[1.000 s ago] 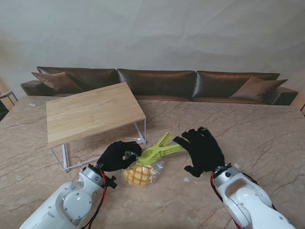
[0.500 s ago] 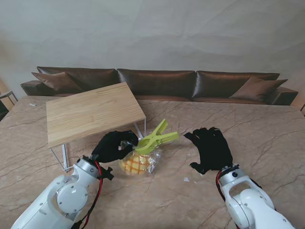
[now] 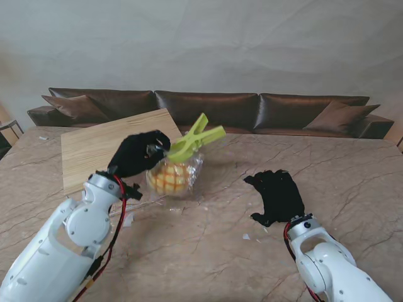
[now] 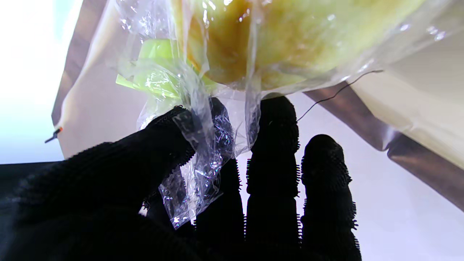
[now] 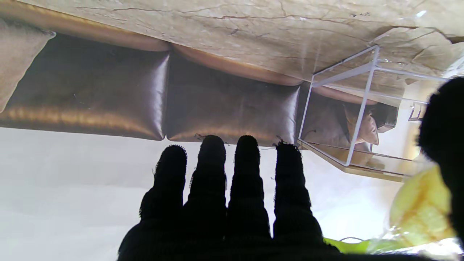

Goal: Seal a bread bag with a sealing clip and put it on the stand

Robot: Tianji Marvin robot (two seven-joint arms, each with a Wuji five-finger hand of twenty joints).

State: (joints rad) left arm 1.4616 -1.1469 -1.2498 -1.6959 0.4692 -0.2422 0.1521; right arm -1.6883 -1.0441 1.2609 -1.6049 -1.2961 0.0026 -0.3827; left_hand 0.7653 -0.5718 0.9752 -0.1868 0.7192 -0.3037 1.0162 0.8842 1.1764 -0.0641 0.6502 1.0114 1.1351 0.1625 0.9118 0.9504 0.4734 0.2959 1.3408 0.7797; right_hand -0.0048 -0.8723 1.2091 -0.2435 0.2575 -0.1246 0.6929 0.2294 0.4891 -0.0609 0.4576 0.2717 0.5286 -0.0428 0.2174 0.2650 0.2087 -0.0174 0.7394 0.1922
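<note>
My left arm is raised, its hand point(image 3: 137, 154) curled with the thumb pinched against the fingers point(image 4: 273, 119), seemingly gripping something. My right hand point(image 3: 276, 196) sits low, palm down, fingers point(image 5: 246, 170) straight and slightly spread, holding nothing.

Desk point(image 3: 208, 251): beige marble-pattern top with brown veins. Brown leather sofa point(image 3: 208, 110) runs along its far edge, a cushion at each end: left cushion point(image 3: 72, 106), right cushion point(image 3: 340, 115). Pale wall point(image 3: 201, 44) behind. Small white scraps point(image 3: 246, 237) on desk, near me, right of centre
</note>
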